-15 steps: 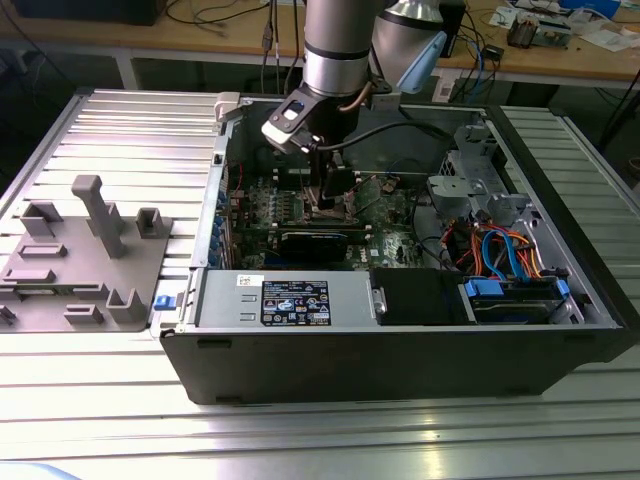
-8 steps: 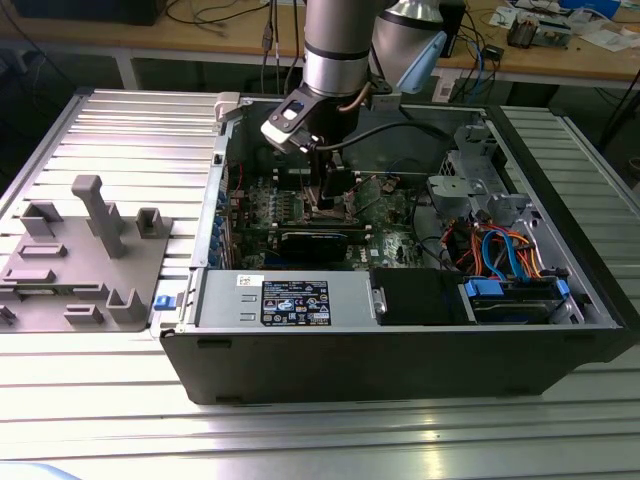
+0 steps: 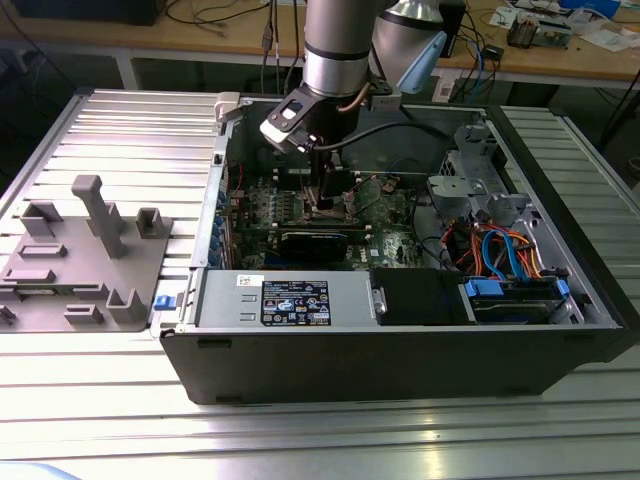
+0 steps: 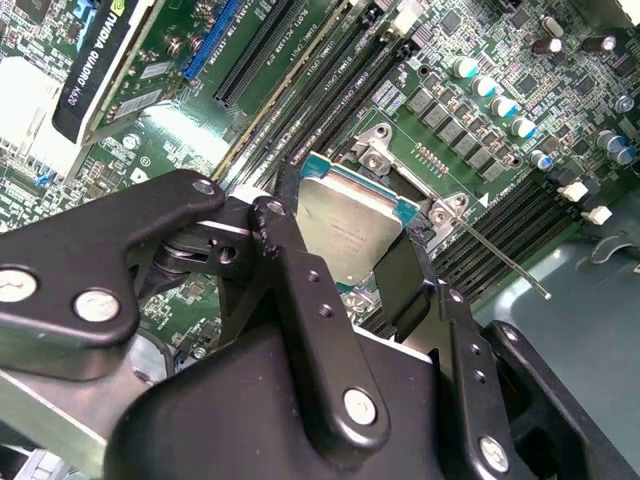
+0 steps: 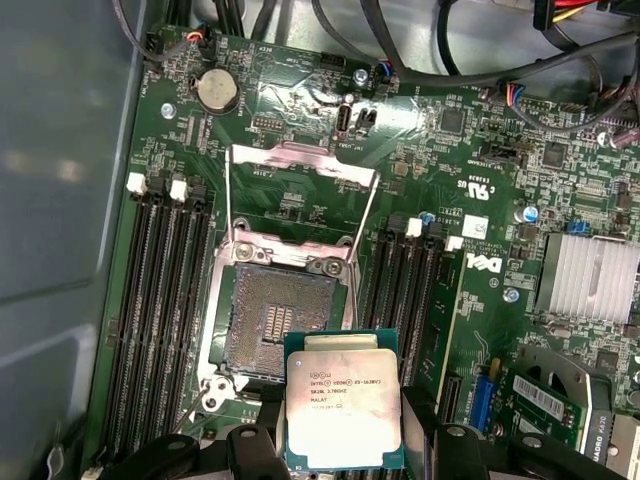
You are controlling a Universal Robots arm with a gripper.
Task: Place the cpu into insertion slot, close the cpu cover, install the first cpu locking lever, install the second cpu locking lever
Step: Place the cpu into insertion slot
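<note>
My gripper [image 4: 342, 262] is shut on the cpu [image 4: 345, 222], a small square chip with a dull silver top, pinched at two opposite edges by black fingers [image 4: 285, 250]. In the first wrist view the cpu [image 5: 343, 412] hangs level above the green board, overlapping one corner of the insertion slot [image 5: 262, 322], whose dark pin field lies bare. The cpu cover [image 5: 300, 157], a thin metal frame with a square window, stands flipped open beyond the slot. A thin wire lever [image 4: 500, 257] sticks out beside the slot. In the exterior view the gripper [image 3: 325, 200] reaches down inside the open computer case.
Black memory slots [image 5: 160, 300] flank the socket on both sides. A black graphics card [image 3: 315, 243] lies close by, with a finned heatsink [image 5: 590, 280] and cable bundles [image 3: 500, 250] further off. The case walls [image 3: 210, 200] ring the board. A grey fixture [image 3: 90, 250] stands at the exterior view's left.
</note>
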